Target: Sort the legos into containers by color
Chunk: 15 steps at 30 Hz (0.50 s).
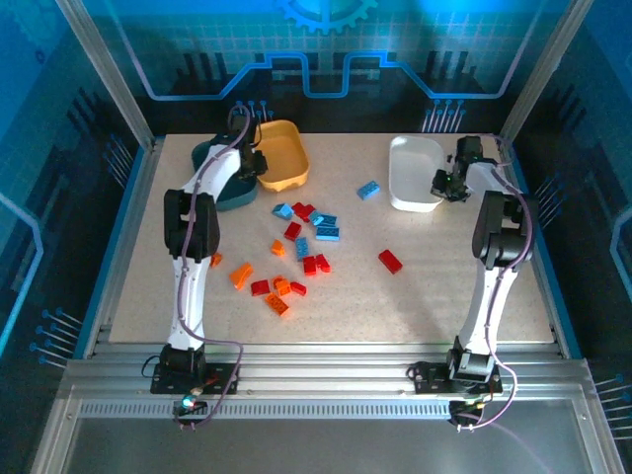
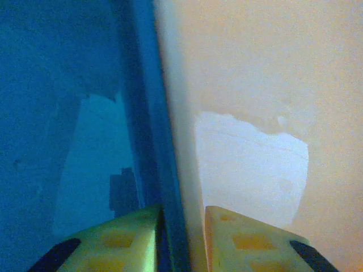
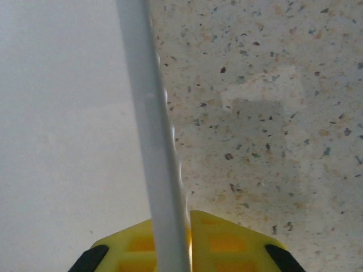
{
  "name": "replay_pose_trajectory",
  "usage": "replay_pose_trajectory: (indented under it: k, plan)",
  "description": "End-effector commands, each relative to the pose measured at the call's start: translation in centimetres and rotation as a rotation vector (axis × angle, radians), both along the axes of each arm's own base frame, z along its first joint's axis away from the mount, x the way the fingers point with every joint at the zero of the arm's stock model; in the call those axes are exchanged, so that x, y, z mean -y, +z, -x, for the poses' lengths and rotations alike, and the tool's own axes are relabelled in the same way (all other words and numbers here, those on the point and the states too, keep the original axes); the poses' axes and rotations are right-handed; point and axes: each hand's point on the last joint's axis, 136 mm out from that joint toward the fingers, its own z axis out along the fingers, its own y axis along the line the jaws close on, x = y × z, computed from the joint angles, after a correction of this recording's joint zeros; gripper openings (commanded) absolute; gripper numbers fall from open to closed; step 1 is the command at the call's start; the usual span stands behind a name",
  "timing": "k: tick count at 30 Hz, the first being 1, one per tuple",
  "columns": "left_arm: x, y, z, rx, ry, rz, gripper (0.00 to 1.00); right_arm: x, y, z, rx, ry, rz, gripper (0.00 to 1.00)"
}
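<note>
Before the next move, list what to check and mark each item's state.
1. Right tool shut on the white tub wall: ok.
2. Left tool shut over the adjoining walls of the teal tub and yellow tub: ok.
3. White tub and yellow tub empty: ok, seen from above.
4. Teal tub empty: cannot tell, the left arm covers part of it.
5. Bricks sorted: not ok, many lie loose on the table.
</note>
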Motion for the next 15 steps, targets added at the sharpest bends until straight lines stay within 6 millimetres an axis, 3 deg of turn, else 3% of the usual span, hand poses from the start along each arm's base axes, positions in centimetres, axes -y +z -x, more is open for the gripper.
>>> replay_pose_trajectory:
  k: [1, 8, 15]
  plan:
    - [0.9, 1.1, -0.5, 0.027, -0.068, -0.011, 0.21, -1.3, 0.7, -1.5, 0.026, 0.025, 0.008, 0.00]
    - [2.2, 1.5, -0.4, 0.036, -0.129, -0.018, 0.17, -1.5, 1.6, -5.1, 0.080, -0.035, 0.055, 0.00]
    - [2.9, 1.1, 0.1, 0.020, -0.144, -0.003, 0.16, -4.0, 2.1, -8.2, 0.046, -0.023, 0.093, 0.00]
